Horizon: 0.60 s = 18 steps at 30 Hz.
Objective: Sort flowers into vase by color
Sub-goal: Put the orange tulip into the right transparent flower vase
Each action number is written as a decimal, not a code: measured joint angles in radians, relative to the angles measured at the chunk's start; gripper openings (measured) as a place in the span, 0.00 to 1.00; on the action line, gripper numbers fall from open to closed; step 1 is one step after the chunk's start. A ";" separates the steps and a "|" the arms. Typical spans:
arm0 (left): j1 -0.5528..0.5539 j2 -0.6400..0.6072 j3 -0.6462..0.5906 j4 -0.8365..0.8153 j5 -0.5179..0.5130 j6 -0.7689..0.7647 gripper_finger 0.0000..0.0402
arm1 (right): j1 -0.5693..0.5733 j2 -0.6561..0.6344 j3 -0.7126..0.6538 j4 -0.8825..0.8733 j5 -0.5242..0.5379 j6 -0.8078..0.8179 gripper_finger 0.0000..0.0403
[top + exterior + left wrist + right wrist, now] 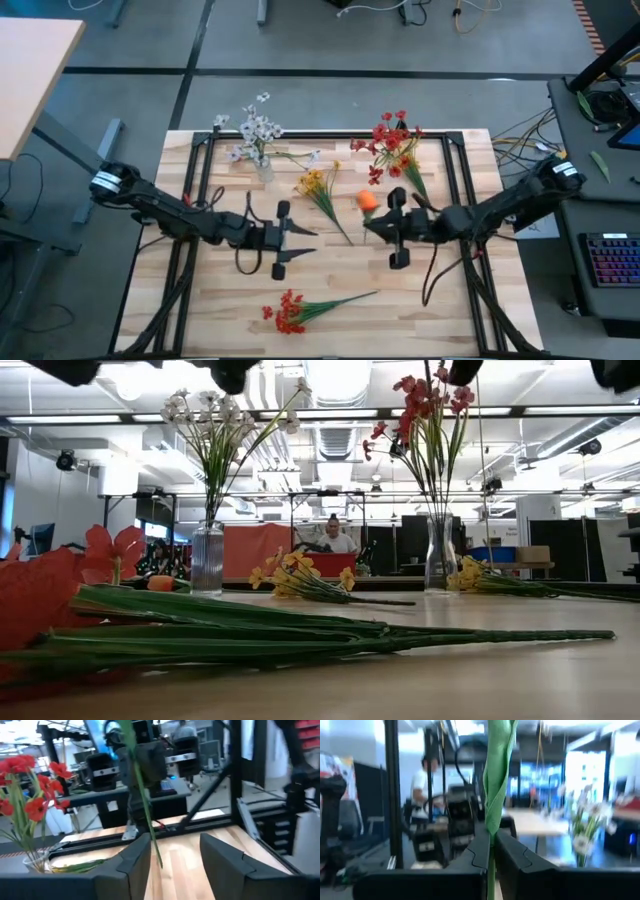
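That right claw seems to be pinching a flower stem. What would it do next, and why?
Probably hand it to the left gripper. The right gripper is shut on a green stem, with an orange blossom beside it in the high view. The red vase and white vase already hold their colours, so where orange belongs is unclear. The left gripper is opening mid-table.
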 joint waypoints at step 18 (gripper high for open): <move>0.107 0.420 0.374 -0.001 0.155 0.020 0.52 | 0.000 0.141 0.044 0.203 -0.053 -0.209 0.03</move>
